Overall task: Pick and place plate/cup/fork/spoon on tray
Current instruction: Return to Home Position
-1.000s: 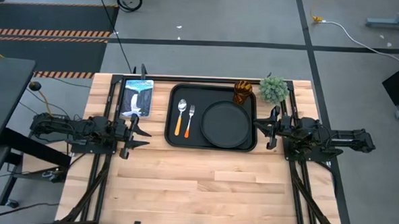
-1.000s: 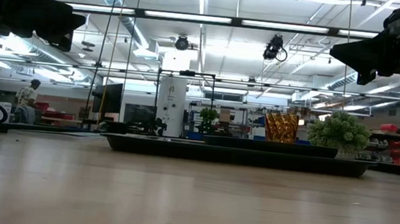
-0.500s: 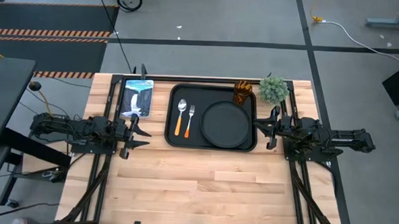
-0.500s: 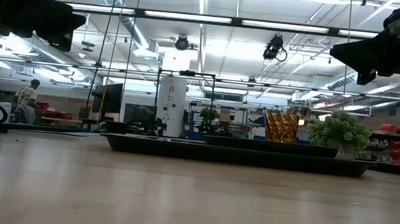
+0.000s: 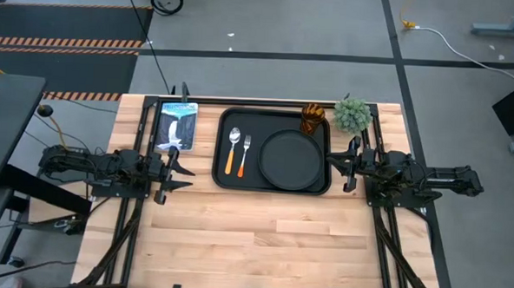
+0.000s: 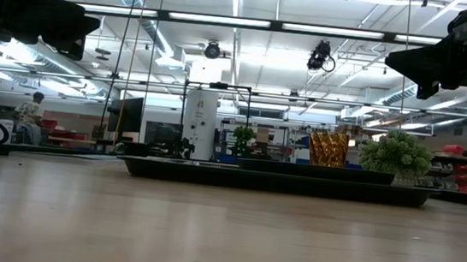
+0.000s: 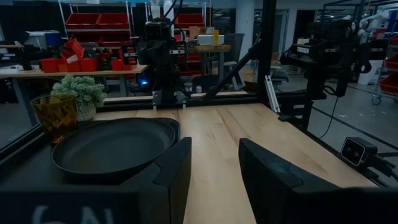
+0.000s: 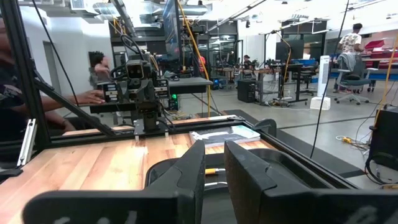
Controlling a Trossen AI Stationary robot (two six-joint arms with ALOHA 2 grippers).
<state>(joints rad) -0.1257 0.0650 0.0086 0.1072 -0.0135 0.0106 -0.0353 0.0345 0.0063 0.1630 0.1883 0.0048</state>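
The black tray point(image 5: 223, 179) lies at the table's far middle. On it the round black plate point(image 5: 293, 159) lies flat in the right half, and the spoon point(image 5: 233, 149) and the fork point(image 5: 245, 154) lie side by side in the left half. The amber cup point(image 5: 314, 118) stands upright at the tray's far right corner; it also shows in the left wrist view point(image 7: 56, 115). My left gripper point(image 5: 176, 168) is open and empty left of the tray. My right gripper point(image 5: 346, 165) is empty right of the tray, its fingers a narrow gap apart.
A fuzzy green plant ball point(image 5: 352, 115) stands at the far right, beside the cup. A blue-white book point(image 5: 176, 125) lies left of the tray. The near half of the wooden table point(image 5: 261, 240) is bare wood. People show in the room beyond.
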